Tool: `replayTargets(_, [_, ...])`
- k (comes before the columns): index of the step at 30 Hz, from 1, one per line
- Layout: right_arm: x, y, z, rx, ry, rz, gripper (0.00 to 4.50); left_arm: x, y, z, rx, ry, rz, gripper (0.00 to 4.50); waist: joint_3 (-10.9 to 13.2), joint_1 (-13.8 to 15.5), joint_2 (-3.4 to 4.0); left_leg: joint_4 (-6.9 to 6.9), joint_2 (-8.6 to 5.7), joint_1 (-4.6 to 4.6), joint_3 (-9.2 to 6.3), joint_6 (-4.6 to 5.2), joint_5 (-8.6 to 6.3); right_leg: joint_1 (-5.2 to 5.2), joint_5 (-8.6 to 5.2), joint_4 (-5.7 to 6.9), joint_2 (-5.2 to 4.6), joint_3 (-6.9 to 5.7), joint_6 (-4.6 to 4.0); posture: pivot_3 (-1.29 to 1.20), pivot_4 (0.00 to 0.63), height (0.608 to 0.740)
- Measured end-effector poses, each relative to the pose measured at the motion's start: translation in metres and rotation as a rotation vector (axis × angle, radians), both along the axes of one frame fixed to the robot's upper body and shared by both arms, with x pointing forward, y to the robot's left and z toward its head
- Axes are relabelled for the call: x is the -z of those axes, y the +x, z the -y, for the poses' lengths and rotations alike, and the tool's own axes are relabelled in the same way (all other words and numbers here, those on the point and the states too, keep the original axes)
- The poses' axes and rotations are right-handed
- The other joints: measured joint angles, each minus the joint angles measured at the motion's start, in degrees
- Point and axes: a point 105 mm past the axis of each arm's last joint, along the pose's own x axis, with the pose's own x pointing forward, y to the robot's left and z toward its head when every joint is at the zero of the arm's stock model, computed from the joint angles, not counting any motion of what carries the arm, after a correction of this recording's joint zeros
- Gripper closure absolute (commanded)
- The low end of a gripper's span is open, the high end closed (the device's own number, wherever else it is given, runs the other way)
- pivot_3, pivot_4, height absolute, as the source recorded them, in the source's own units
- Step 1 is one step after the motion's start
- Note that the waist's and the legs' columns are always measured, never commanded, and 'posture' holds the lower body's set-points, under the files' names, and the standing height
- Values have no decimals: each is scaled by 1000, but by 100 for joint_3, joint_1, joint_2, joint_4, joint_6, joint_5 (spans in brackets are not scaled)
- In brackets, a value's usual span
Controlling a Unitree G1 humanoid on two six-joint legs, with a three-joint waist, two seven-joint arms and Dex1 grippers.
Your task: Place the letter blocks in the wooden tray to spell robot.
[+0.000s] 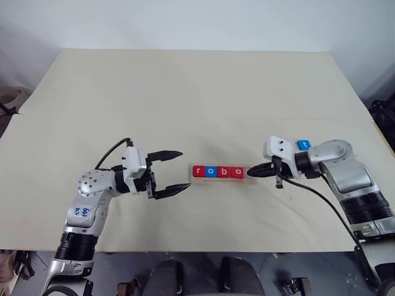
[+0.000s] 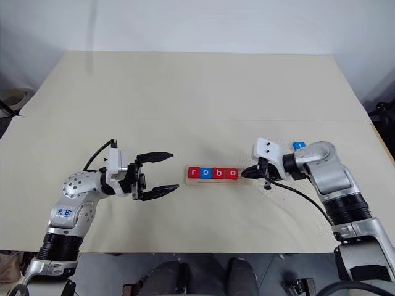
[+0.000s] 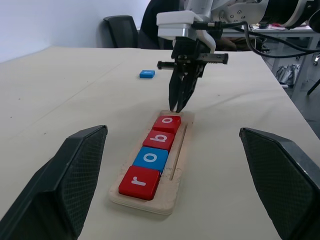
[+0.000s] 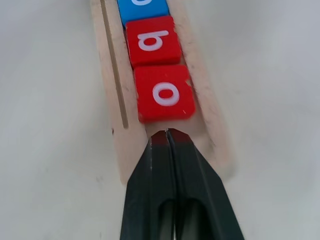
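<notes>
Wooden tray [image 1: 220,177] runs left-right w/ r-o-b-o seated; last blue block [image 1: 302,145], prob the t, lies far-right behind the right gripper [image 1: 249,173], jaws pinched empty at tray's right end; left gripper [image 1: 185,169] wide.

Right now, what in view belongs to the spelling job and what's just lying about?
Job:
- wooden tray
- four blocks in it: red r, blue o, red b, red o
- loose blue block on the table, letter t
- right pincer, shut at the tray's end
- left pincer, open

Lying about:
- black chair behind the table
</notes>
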Motion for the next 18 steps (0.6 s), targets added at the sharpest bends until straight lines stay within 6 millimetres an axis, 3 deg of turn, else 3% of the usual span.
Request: replayTargets(18, [-2,9,-17,-25,4,11,4468,-1,2,-2,-27,-6,1,0,0,3,0,1,-1,-1,-1,0,0,0,0,0,0,0,0,0,150,740])
